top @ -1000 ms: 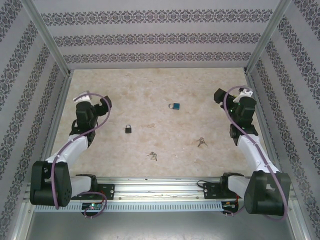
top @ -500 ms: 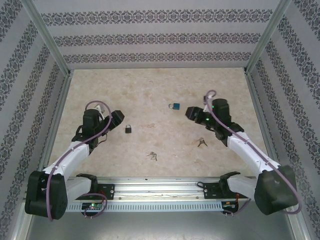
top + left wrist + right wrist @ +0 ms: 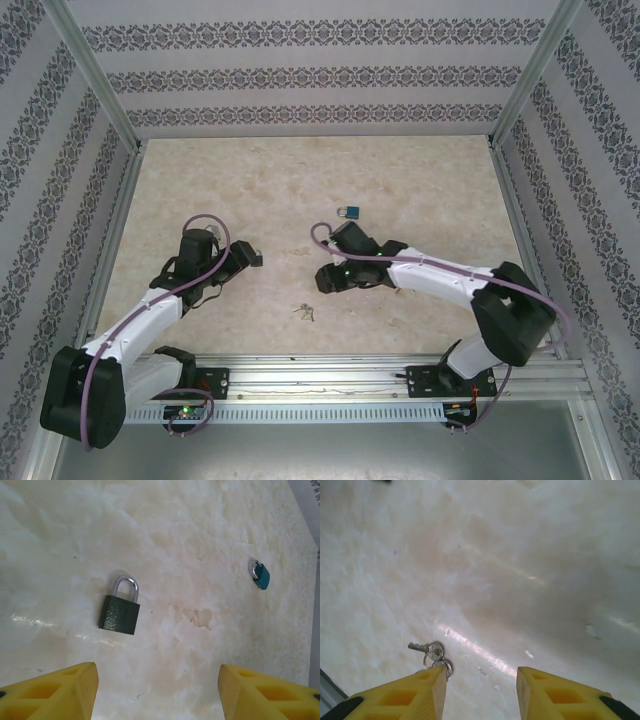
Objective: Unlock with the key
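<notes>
**Keys beside the right pincer, padlock ahead of the left**

On the marbled beige counter (image 3: 420,170): a dark green padlock with a silver shackle (image 3: 119,614), a small teal padlock (image 3: 348,212) farther back, and a small bunch of silver keys on a ring (image 3: 432,652) near the front edge, between the two arms.

Left pincer (image 3: 157,692): yellow fingers (image 3: 55,690) spread wide, nothing between; released. Dark green padlock flat on the counter ahead of it, apart from both fingers, offset toward the left-side finger in the wrist view; long axis running away from the pincer, shackle at the far end and tipped slightly rightward.

Right pincer (image 3: 481,692): fingers parted, gap empty; released too. Keys just beyond the tip of the left-side finger in its wrist view, not centred in the gap; ring close to that fingertip, touching or not hard to tell; one blade pointing leftward across the view, so long axis crosswise to the approach. From above, right pincer clearly nearer the keys than the left.

Judged step: the reach for key and lock, nothing grasped yet. Probably needed next: a sideways shift of the right pincer to bring the ring into the gap, then closing. Risk: thin flat metal skidding on the smooth counter.
</notes>
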Available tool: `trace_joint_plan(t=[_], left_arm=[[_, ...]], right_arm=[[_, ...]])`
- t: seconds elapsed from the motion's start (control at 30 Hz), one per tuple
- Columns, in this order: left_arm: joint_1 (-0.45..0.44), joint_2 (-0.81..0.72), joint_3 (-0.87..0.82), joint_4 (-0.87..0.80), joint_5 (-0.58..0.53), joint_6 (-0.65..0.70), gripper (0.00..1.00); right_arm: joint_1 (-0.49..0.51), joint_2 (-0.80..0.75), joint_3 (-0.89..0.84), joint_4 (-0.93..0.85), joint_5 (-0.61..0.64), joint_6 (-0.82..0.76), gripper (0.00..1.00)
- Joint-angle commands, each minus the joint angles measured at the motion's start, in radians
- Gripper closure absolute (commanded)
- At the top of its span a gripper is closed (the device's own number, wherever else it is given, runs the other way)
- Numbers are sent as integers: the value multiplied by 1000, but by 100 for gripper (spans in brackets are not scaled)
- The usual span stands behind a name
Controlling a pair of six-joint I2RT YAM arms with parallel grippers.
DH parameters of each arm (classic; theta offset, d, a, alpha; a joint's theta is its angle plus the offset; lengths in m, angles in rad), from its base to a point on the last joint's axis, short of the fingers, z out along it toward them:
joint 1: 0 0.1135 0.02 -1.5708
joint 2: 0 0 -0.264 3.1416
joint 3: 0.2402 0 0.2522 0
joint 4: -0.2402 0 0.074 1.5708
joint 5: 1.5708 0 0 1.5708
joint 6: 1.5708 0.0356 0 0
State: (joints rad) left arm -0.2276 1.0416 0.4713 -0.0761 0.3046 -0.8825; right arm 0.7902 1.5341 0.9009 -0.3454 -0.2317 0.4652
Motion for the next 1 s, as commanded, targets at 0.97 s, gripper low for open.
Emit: trace_joint_plan(t=[0.97], left_arm=[[-4, -98, -125, -31, -61, -78, 31]], right_arm=[[244, 372, 290, -253, 204, -128, 64]])
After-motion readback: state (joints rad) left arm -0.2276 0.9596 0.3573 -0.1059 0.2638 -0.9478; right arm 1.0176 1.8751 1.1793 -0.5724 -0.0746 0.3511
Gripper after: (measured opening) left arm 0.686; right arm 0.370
